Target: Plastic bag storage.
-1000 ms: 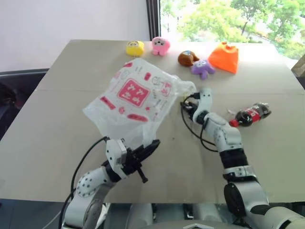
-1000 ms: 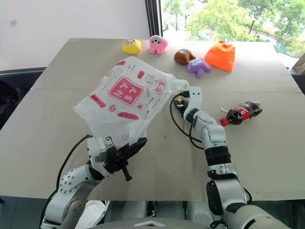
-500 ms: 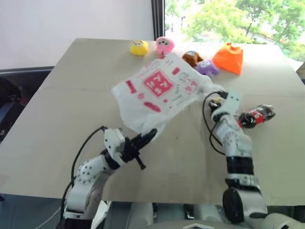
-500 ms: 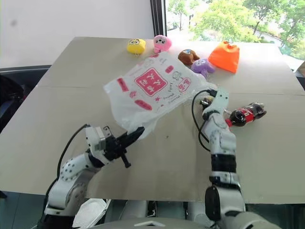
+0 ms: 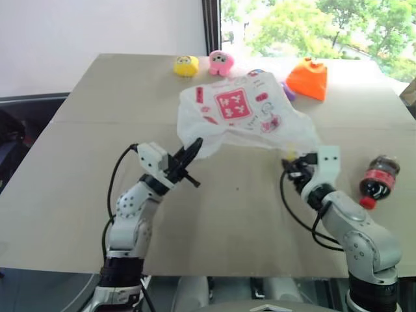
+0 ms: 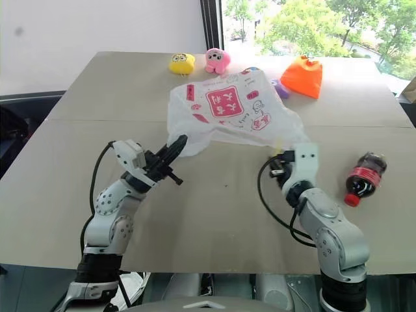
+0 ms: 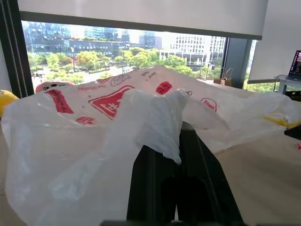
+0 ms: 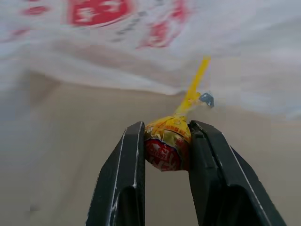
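Counter (image 5: 78,169): beige, 2 boards meeting at a seam across the middle of the frame.

Left end effector (image 5: 192,149): left of centre in the head views, angled toward the upper right. Its 2 black fingers (image 7: 155,174) are pressed together on a bunched fold of the plastic bag, which spills over their tips in the left wrist view.

Plastic bag (image 5: 244,114): thin, translucent white, crinkled, with a red square logo and small red marks. Upper centre of the frame, hanging spread above the counter between the 2 end effectors; its lower left corner is pinched by the left end effector and its lower right edge trails down just above the right end effector.

Yellow plush toy (image 5: 185,65): upper left of centre, near the far edge of the counter.

Pink plush toy (image 5: 221,62): just right of the yellow one.

Purple plush toy (image 5: 288,93): only a sliver shows past the right edge of the bag.

Orange cloth pouch (image 5: 307,78): upper right, beside the purple toy.

Right end effector (image 8: 165,150): lower right of centre in the head views. Its 2 fingers are clamped on a lollipop (image 8: 168,147) with a red-and-yellow wrapped head and a yellow stick that points toward the bag.

Cola bottle (image 5: 377,179): far right, lying on the counter, red cap toward the lower edge of the frame, apart from the right end effector.
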You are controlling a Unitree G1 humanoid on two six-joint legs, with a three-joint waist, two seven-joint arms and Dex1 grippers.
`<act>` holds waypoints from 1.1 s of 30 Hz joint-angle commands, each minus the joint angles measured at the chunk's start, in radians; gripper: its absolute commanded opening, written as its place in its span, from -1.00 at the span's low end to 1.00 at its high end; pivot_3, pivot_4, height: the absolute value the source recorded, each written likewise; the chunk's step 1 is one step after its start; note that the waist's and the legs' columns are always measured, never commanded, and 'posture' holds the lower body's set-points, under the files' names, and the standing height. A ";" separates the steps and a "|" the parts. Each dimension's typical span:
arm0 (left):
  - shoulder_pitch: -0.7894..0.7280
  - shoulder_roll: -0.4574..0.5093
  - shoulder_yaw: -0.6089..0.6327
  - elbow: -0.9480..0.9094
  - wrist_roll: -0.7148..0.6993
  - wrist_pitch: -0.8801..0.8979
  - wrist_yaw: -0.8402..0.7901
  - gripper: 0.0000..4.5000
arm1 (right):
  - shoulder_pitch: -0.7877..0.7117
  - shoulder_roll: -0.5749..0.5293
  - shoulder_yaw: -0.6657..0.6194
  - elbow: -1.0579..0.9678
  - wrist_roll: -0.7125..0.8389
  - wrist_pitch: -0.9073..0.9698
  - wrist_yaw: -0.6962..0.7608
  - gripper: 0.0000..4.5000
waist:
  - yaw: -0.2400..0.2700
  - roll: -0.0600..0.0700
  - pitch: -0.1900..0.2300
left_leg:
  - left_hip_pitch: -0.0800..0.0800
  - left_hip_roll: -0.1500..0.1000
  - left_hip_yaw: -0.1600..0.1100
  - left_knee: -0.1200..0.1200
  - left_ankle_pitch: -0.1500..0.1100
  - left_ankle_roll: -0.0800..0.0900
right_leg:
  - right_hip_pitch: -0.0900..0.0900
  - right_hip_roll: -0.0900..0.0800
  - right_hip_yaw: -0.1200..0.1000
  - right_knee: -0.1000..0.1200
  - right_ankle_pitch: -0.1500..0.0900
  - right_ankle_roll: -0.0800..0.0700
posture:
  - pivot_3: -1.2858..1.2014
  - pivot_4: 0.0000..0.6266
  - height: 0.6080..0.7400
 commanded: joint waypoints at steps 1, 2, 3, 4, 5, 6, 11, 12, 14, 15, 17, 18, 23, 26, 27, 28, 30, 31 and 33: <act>0.014 -0.010 -0.025 -0.068 -0.002 -0.013 -0.009 -1.00 | -0.064 -0.029 -0.012 -0.008 0.111 0.062 0.086 -0.67 | 0.000 0.000 0.000 | 0.000 0.000 0.001 0.000 0.000 0.000 | 0.000 0.000 0.000 0.000 0.000 0.000 | 0.03 -0.52 1.00; 0.019 -0.013 -0.031 -0.074 0.000 -0.016 -0.008 -1.00 | -0.078 -0.026 -0.010 0.007 0.133 0.081 0.095 -0.67 | 0.000 -0.001 0.000 | 0.000 0.000 0.001 0.001 0.000 0.000 | 0.000 0.000 0.000 -0.001 0.000 0.000 | 0.03 -0.52 1.00; 0.023 -0.017 -0.036 -0.080 0.002 -0.017 -0.005 -1.00 | -0.089 -0.024 -0.011 0.020 0.148 0.094 0.099 -0.67 | 0.001 -0.001 0.000 | 0.000 0.000 0.001 0.001 0.000 0.000 | 0.000 0.000 0.000 -0.001 0.000 0.000 | 0.03 -0.52 1.00; 0.028 -0.022 -0.042 -0.087 0.002 -0.018 -0.002 -1.00 | -0.111 -0.012 -0.012 0.049 0.150 0.097 0.093 -0.67 | 0.001 -0.001 0.000 | 0.000 0.000 0.001 0.001 0.000 0.000 | 0.000 0.000 0.000 -0.001 0.000 0.000 | 0.03 -0.52 1.00; 0.035 -0.025 -0.047 -0.095 0.002 -0.019 -0.002 -1.00 | -0.134 -0.003 -0.010 0.079 0.147 0.094 0.089 -0.67 | 0.001 -0.001 0.000 | 0.000 0.000 0.001 0.001 0.000 0.000 | 0.000 0.000 0.000 -0.001 0.000 0.000 | 0.03 -0.52 1.00; 0.042 -0.028 -0.052 -0.102 0.003 -0.020 -0.002 -1.00 | -0.156 0.005 -0.010 0.110 0.148 0.094 0.086 -0.67 | 0.001 -0.001 0.000 | 0.000 0.000 0.000 0.001 0.000 0.000 | 0.000 0.000 0.000 0.000 0.000 0.000 | 0.03 -0.52 1.00; 0.071 -0.034 -0.052 -0.125 0.013 -0.029 0.014 -1.00 | -0.239 0.007 0.024 0.201 0.168 0.089 0.149 -0.67 | 0.003 -0.001 0.000 | 0.000 0.000 0.001 0.001 0.000 0.000 | 0.000 0.000 0.000 0.000 0.000 0.000 | 0.03 -0.52 1.00; 0.074 -0.035 -0.051 -0.130 0.015 -0.030 0.018 -1.00 | -0.248 0.007 0.027 0.210 0.171 0.088 0.156 -0.67 | 0.003 -0.001 0.000 | -0.001 0.000 0.001 0.001 0.000 0.000 | 0.000 0.000 0.000 -0.001 0.000 0.000 | 0.03 -0.52 1.00; 0.080 -0.039 -0.049 -0.135 0.020 -0.032 0.031 -1.00 | -0.258 0.006 0.031 0.224 0.172 0.085 0.167 -0.67 | 0.005 -0.001 0.000 | -0.001 0.000 0.000 0.001 0.000 0.000 | 0.000 0.000 0.000 -0.001 0.000 0.000 | 0.03 -0.52 1.00; 0.086 -0.039 -0.049 -0.140 0.019 -0.034 0.032 -1.00 | -0.263 0.005 0.034 0.243 0.157 0.071 0.166 -0.67 | 0.007 -0.001 0.000 | -0.001 0.000 0.000 0.001 0.000 0.000 | 0.000 0.000 0.000 -0.001 0.000 0.000 | 0.03 -0.52 1.00; 0.097 -0.038 -0.050 -0.149 0.017 -0.037 0.032 -1.00 | -0.275 0.005 0.042 0.281 0.130 0.041 0.168 -0.67 | 0.010 -0.001 0.000 | -0.001 0.000 0.000 0.001 0.000 0.000 | 0.000 0.000 0.000 -0.001 0.000 0.000 | 0.03 -0.52 1.00; 0.110 -0.036 -0.056 -0.159 0.008 -0.034 0.022 -1.00 | -0.294 0.025 0.036 0.329 0.112 0.013 0.153 -0.67 | 0.012 -0.001 0.000 | -0.001 0.000 0.001 0.001 0.000 0.000 | 0.000 0.000 -0.001 -0.001 0.000 0.000 | 0.03 -0.52 1.00; 0.175 -0.010 -0.080 -0.199 -0.016 -0.022 -0.036 -1.00 | -0.431 0.120 0.047 0.604 -0.013 -0.226 0.133 -0.67 | 0.010 -0.001 0.000 | 0.000 0.000 0.002 0.001 0.000 0.000 | -0.001 0.000 0.000 0.000 0.000 0.000 | 0.03 -0.52 1.00; 0.188 -0.008 -0.079 -0.197 -0.011 -0.025 -0.036 -1.00 | -0.573 0.199 0.024 0.849 -0.107 -0.484 0.110 -0.67 | 0.004 0.000 0.000 | 0.000 0.000 0.002 0.001 0.000 0.000 | -0.001 0.001 -0.001 0.001 0.000 0.000 | 0.03 -0.52 1.00; 0.183 -0.010 -0.075 -0.194 -0.011 -0.024 -0.032 -1.00 | -0.607 0.214 0.015 0.907 -0.128 -0.549 0.101 -0.67 | 0.003 0.000 0.000 | 0.000 0.000 0.002 0.001 0.000 0.000 | -0.001 0.001 -0.001 0.000 0.000 0.000 | 0.03 -0.52 1.00; 0.177 -0.014 -0.072 -0.188 -0.009 -0.025 -0.026 -1.00 | -0.639 0.222 0.014 0.959 -0.151 -0.605 0.101 -0.67 | 0.003 0.000 0.000 | 0.000 0.000 0.002 0.001 0.000 0.000 | -0.001 0.001 -0.001 0.000 0.000 0.000 | 0.03 -0.52 1.00; 0.166 -0.021 -0.072 -0.180 -0.009 -0.023 -0.018 -1.00 | -0.680 0.229 0.016 1.036 -0.188 -0.682 0.106 -0.45 | 0.005 0.000 0.000 | -0.001 0.000 0.002 0.001 0.000 0.000 | -0.001 0.000 -0.001 -0.001 0.000 0.000 | 0.03 -0.52 1.00; 0.158 -0.025 -0.076 -0.174 -0.006 -0.021 -0.015 -1.00 | -0.690 0.231 0.018 1.062 -0.203 -0.708 0.107 -0.21 | 0.008 0.000 0.000 | -0.001 0.000 0.003 0.001 0.000 0.000 | -0.001 0.000 -0.001 -0.001 0.000 0.000 | 0.03 -0.52 1.00; 0.139 -0.036 -0.085 -0.161 0.000 -0.018 -0.008 -1.00 | -0.686 0.219 0.045 1.090 -0.249 -0.742 0.119 0.16 | 0.012 0.000 0.000 | -0.002 0.000 0.004 0.001 0.000 0.000 | -0.001 -0.001 -0.002 -0.001 0.000 0.000 | 0.03 -0.52 1.00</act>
